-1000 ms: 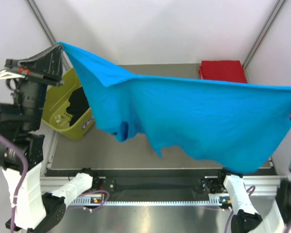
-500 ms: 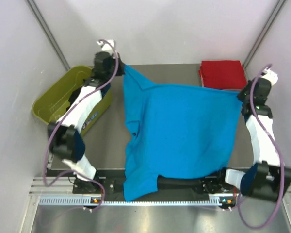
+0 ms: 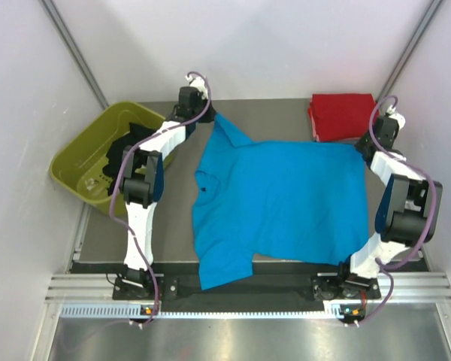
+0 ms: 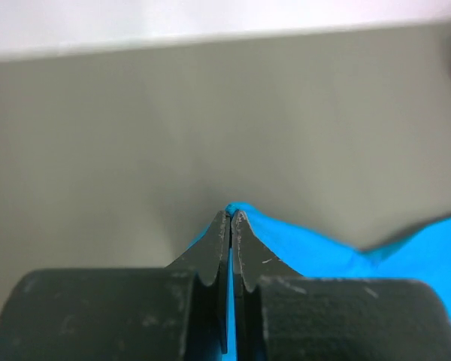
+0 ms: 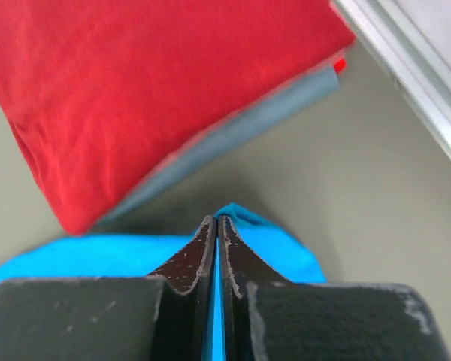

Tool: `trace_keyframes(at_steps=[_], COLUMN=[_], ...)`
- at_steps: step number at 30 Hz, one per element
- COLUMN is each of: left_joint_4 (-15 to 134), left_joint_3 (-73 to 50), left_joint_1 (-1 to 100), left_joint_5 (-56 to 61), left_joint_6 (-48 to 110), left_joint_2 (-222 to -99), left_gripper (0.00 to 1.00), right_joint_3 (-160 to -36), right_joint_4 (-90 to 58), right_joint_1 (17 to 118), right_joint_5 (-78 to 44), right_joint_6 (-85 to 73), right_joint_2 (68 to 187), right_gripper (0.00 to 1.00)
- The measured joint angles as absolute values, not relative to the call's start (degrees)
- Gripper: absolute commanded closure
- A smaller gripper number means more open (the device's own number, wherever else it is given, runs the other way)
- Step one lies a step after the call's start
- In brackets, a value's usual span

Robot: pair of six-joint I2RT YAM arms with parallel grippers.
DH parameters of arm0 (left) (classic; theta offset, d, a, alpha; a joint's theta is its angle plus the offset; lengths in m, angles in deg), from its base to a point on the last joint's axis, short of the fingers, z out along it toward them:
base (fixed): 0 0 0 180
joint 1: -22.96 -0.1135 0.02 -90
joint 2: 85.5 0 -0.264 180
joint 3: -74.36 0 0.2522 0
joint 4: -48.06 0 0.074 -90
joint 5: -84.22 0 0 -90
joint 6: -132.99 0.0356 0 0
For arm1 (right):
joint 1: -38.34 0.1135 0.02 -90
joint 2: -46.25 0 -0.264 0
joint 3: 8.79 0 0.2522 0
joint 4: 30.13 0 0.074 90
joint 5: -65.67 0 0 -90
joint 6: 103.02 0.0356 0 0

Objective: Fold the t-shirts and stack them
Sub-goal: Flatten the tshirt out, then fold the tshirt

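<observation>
The turquoise t-shirt (image 3: 286, 199) hangs stretched between the grippers, its far edge raised over the bench, not yet folded. I have the left gripper (image 4: 231, 214) and right gripper (image 5: 216, 219) each pinched tight on a far corner. The red t-shirt (image 3: 346, 109) sits folded atop the grey-blue t-shirt (image 5: 286, 105) at the bench's far right corner.

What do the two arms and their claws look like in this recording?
The left arm and right arm have white shells and black joints; a lilac cable loops along each. The left claw and right claw have matte black fingers tapering to thin tips, scalloped inside and lightly scratched.
</observation>
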State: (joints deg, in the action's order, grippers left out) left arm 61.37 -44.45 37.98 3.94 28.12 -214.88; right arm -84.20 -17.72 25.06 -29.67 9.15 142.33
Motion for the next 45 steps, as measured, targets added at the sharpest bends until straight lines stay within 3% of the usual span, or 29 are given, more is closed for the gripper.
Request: trace_keyframes(at_steps=[17, 25, 45], left_joint_4=[58.88, 60.32, 87.32], left_joint_3=[-67.21, -69.35, -58.71], left_joint_1=[37.81, 37.24, 35.12], left_joint_5=[6.14, 6.01, 6.86], left_joint_6=[27.86, 27.03, 15.07], left_joint_2=[-231.04, -233.24, -209.46], left_gripper=[1.00, 1.00, 1.00], right_joint_3=[-93.32, -96.14, -90.43], right_joint_4=[-18.66, -17.17, -6.13], right_joint_1=[24.69, 24.41, 22.22], right_joint_5=[-27.66, -27.70, -27.73], right_joint_6=[9.55, 9.02, 9.28], right_joint_2=[149.17, 150.59, 144.97], right_gripper=[1.00, 1.00, 1.00])
